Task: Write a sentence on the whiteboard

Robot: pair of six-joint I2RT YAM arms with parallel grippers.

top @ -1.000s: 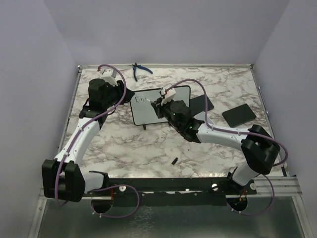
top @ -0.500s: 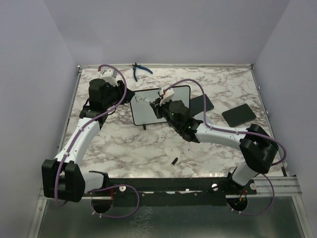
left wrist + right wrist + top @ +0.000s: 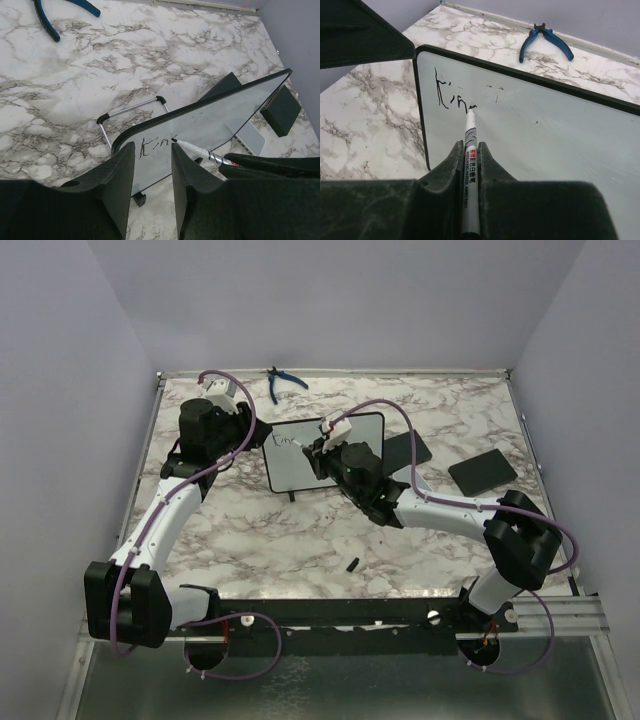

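Note:
The whiteboard point(image 3: 297, 468) point(image 3: 215, 120) point(image 3: 545, 130) stands tilted on the marble table. The sentence point(image 3: 152, 144) point(image 3: 451, 97) reads only "Kin" near the board's upper left corner. My right gripper point(image 3: 318, 450) point(image 3: 469, 145) is shut on a grey-white marker point(image 3: 470, 150) point(image 3: 200, 151). The marker's black tip touches the board just right of the last letter. My left gripper point(image 3: 255, 432) point(image 3: 152, 146) sits at the board's left end. Its jaws stand apart, and through the gap I see the board's face; nothing is pinched between them.
Blue-handled pliers point(image 3: 283, 382) point(image 3: 545, 40) lie at the table's far edge. Two flat black pads point(image 3: 483, 471) point(image 3: 410, 452) lie right of the board. A small black piece point(image 3: 353, 563) lies near the front. The board's wire stand point(image 3: 132, 106) juts out behind it.
The right gripper with the marker has hardly moved. The left arm and the board have not moved.

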